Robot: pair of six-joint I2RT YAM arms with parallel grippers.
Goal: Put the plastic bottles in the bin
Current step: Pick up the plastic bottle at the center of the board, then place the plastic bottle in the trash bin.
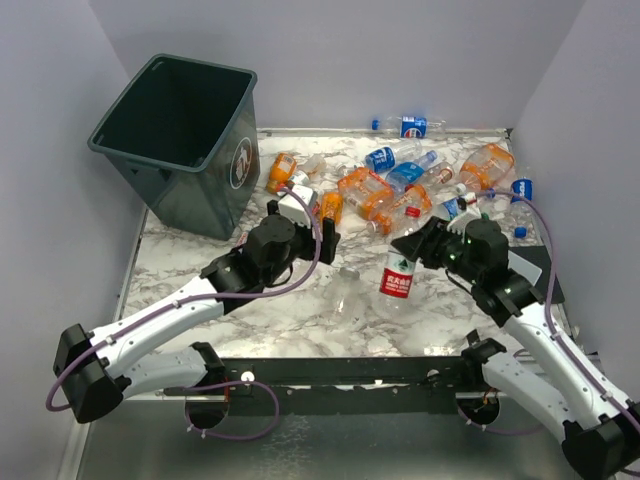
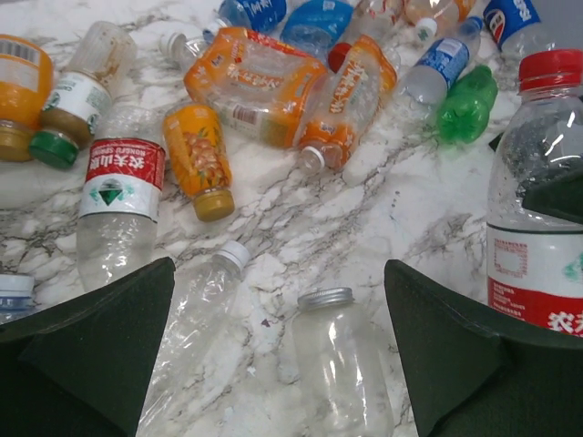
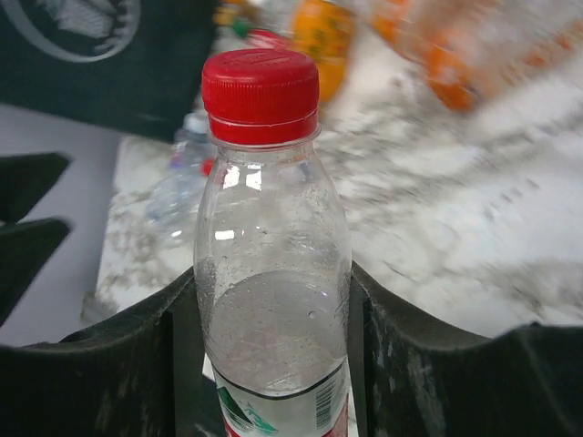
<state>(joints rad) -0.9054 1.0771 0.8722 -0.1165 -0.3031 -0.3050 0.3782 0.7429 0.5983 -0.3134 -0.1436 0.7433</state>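
The dark green bin (image 1: 185, 140) stands tilted at the table's far left corner. My right gripper (image 1: 418, 242) (image 3: 271, 309) is shut on a clear bottle with a red cap and red label (image 1: 398, 272) (image 3: 264, 182), held upright, its fingers pressing both sides. My left gripper (image 1: 318, 228) (image 2: 278, 355) is open above the table and holds nothing. Below its jaws lie a clear bottle with a silver cap (image 2: 342, 364) and a clear one with a white cap (image 2: 196, 319). Several orange bottles (image 1: 372, 192) (image 2: 260, 82) and blue-labelled bottles (image 1: 395, 158) lie in a heap at the back.
Another red-labelled clear bottle (image 2: 117, 205) and a small orange bottle (image 2: 199, 159) lie ahead of the left gripper, with a green bottle (image 2: 466, 105) further right. Grey walls close in the marble table (image 1: 300, 320) on three sides. One blue-labelled bottle (image 1: 412, 126) rests against the back wall.
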